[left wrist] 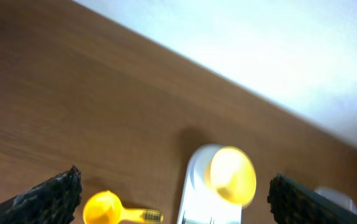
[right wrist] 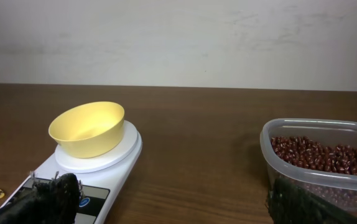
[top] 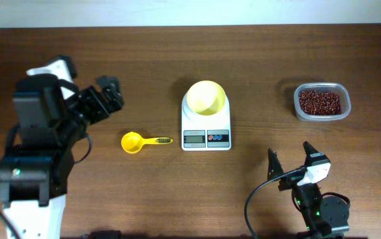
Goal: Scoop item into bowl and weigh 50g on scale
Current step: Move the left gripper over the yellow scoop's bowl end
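A brown wooden table [top: 111, 60], seen from above. My left gripper [top: 105, 97] hovers near the left edge, its fingers spread wide with nothing between them. My right gripper [top: 290, 159] sits by the near edge toward the right corner, also spread wide and empty. A white scale [top: 206, 138] stands mid-table, its display facing the near edge. A clear tub [top: 345, 106] rests toward the right edge, well apart from the scale. A pale yellow bowl [top: 206, 98] sits on the scale's platform (it looks empty from my right wrist camera). A small yellow scoop [top: 137, 141] lies flat just left of the scale, its handle pointing toward it. The dark red-brown beans [top: 320, 101] lie heaped inside the tub.
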